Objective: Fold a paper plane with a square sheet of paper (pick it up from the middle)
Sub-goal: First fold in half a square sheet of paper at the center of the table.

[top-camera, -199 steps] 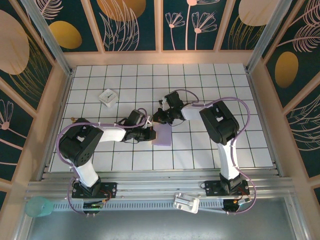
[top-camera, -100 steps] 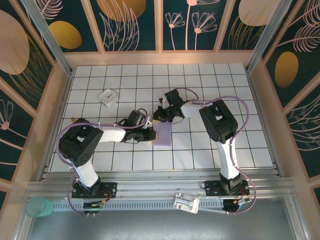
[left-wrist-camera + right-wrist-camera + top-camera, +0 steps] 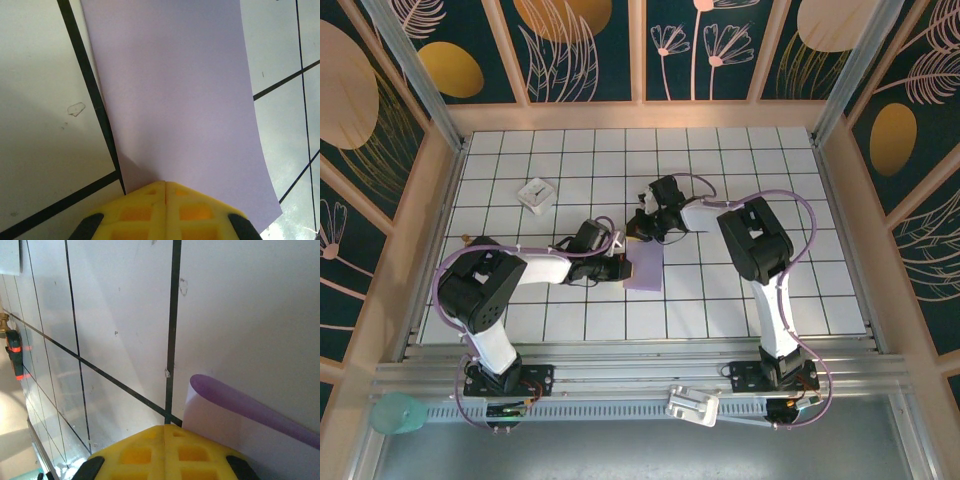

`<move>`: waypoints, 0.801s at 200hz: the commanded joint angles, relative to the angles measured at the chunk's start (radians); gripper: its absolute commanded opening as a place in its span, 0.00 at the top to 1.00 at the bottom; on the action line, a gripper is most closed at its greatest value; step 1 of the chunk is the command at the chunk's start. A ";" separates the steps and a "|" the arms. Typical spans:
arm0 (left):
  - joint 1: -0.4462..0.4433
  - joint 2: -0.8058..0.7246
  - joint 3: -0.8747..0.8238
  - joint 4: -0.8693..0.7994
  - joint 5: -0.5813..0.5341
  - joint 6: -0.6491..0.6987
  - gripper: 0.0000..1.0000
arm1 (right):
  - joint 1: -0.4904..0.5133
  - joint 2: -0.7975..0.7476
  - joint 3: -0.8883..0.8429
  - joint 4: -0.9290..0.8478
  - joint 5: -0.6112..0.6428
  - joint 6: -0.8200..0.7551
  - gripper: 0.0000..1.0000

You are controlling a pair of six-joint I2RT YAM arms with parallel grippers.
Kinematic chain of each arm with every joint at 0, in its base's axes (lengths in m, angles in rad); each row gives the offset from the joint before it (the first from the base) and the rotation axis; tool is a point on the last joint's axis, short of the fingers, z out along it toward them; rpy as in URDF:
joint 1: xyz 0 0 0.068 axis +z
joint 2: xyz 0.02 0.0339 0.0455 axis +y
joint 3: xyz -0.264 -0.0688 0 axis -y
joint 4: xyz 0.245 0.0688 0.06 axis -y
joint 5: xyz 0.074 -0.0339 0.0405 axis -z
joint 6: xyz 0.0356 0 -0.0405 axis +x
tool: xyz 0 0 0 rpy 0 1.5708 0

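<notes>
Left gripper (image 3: pixel 165 183) pressed together on near edge of paper sheet (image 3: pixel 175 100). Right gripper (image 3: pixel 165 427) pressed together beside curled edge. Bare tiles (image 3: pixel 770 170) all around.

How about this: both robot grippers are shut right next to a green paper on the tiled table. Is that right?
Not quite. The paper is lavender-purple, not green, as the left wrist view shows plainly. The rest holds: the left gripper and the right gripper are both shut right next to it on the tiled table.
</notes>
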 commanded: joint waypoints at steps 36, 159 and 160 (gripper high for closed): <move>0.001 0.109 -0.113 -0.347 -0.126 0.038 1.00 | -0.094 0.095 0.049 0.065 0.267 -0.017 1.00; 0.000 0.120 -0.115 -0.337 -0.115 0.043 1.00 | -0.119 0.141 0.124 0.035 0.293 -0.011 1.00; 0.001 0.120 -0.114 -0.337 -0.115 0.043 1.00 | -0.120 0.141 0.124 0.035 0.293 -0.011 1.00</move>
